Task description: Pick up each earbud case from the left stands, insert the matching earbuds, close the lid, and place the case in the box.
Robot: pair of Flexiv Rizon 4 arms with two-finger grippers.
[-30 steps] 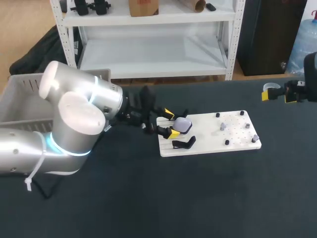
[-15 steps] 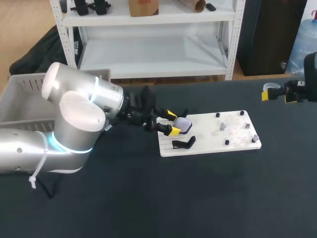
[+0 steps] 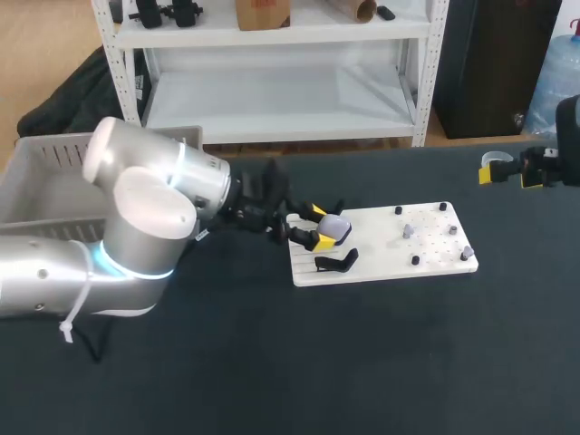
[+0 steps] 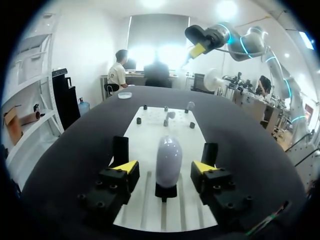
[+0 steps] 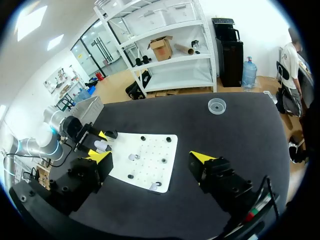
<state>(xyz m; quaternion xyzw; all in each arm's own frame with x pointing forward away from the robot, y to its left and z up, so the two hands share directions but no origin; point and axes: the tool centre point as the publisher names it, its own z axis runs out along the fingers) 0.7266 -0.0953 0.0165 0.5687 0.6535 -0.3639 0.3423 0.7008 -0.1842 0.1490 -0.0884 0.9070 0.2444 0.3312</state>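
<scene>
Can make out the small studs (image 3: 415,260) on the white board (image 3: 381,265). Left of the board, loses most of the grey box (image 3: 41,181) behind the left arm (image 3: 136,227). Right of the board, shows only the right gripper (image 3: 507,175), arm cut off by the picture's edge.

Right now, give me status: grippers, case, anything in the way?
Left gripper open, jaws either side of the earbud case, not touching. Case upright on its stand. Right gripper open, away from the board. Nothing blocking.
</scene>
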